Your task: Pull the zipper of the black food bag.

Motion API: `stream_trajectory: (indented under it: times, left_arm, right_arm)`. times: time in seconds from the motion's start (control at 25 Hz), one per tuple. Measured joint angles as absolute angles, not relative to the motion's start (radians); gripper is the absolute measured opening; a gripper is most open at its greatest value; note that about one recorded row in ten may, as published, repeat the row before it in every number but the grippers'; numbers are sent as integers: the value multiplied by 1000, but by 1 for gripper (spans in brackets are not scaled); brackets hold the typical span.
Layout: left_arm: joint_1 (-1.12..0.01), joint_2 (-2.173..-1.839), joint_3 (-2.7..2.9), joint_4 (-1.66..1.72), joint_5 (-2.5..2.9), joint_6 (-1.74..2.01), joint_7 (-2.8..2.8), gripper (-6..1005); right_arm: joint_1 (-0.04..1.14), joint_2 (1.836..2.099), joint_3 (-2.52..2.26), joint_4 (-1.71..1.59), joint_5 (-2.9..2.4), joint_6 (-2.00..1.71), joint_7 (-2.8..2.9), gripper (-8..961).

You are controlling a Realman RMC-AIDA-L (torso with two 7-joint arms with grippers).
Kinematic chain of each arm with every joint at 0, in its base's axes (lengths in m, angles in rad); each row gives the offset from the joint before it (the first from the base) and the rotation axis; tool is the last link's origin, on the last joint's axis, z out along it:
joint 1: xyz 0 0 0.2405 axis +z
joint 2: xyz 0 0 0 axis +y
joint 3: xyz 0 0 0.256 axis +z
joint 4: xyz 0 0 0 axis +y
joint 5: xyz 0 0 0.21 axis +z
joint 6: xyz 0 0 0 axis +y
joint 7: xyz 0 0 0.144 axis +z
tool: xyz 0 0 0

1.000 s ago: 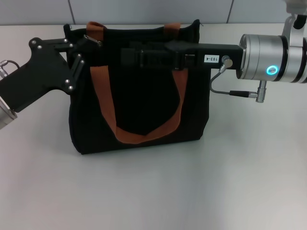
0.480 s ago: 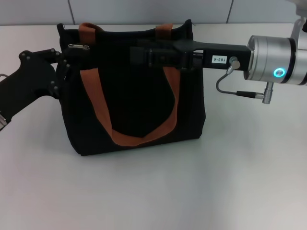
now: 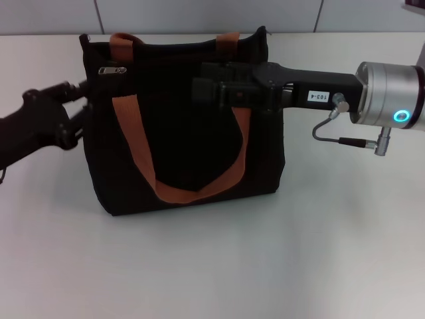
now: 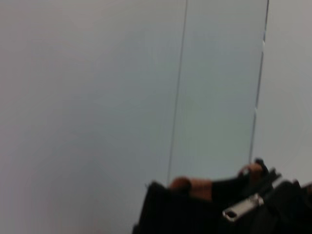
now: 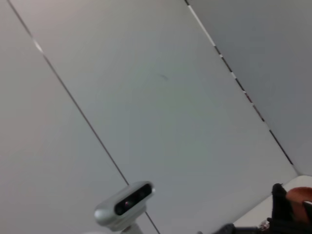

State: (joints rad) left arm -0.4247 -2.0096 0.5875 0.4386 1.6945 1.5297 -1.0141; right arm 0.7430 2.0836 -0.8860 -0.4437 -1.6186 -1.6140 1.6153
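Left gripper (image 3: 74, 109) is sitting at the left end of the black food bag (image 3: 186, 126), its fingers blending into the dark fabric, so whether it is gripping anything cannot be told. The zipper (image 3: 112, 70) is lying just beside it on the bag's top edge, apparently free. Right gripper (image 3: 206, 93) is reaching across the upper front of the bag; it is wide open, gripping nothing. Doing this step well probably means one gripper bracing the fabric while the other is taking the tab squarely and drawing it straight along the zip line, not upward.
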Motion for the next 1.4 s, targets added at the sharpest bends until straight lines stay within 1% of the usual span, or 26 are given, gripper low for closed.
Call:
stream_trajectory:
  times: [0.08, 0.12, 0.28, 0.56, 0.64, 0.84, 0.88, 1.04, 1.08, 1.32, 1.4]
  left_arm:
    - [-434, -2009, 588, 466, 1747, 1520, -1053, 246]
    - [-439, -2014, 587, 493, 1773, 1508, -1071, 287]
    - [-442, -2019, 586, 522, 1784, 1499, -1080, 451]
    - [-442, -2018, 562, 541, 1775, 1502, -1096, 658]
    - [-441, -2019, 549, 542, 1773, 1514, -1095, 454]
    - [-440, -2022, 540, 551, 1762, 1562, -1091, 262]
    - [-437, -2027, 538, 558, 1744, 1606, -1085, 223]
    - [-435, -2034, 538, 559, 1734, 1636, -1069, 152]
    - [-433, -2044, 538, 560, 1728, 1659, -1045, 134]
    - [-431, -2051, 537, 560, 1720, 1666, -1016, 27]
    - [-428, -2055, 537, 561, 1709, 1666, -996, 27]
  right_arm:
    - [738, 2083, -886, -447, -1618, -1622, 1614, 787]
    - [736, 2083, -886, -448, -1617, -1627, 1614, 787]
    - [733, 2083, -886, -449, -1617, -1639, 1613, 787]
    - [729, 2084, -888, -449, -1611, -1646, 1612, 788]
    - [728, 2084, -888, -449, -1606, -1646, 1612, 788]
    - [735, 2084, -889, -448, -1606, -1646, 1621, 787]
    - [743, 2084, -893, -448, -1606, -1643, 1637, 787]
    - [759, 2084, -896, -448, -1606, -1643, 1663, 787]
    - [773, 2083, -897, -448, -1606, -1643, 1684, 787]
    - [810, 2082, -909, -449, -1615, -1617, 1744, 788]
    - [824, 2081, -932, -451, -1616, -1591, 1770, 788]
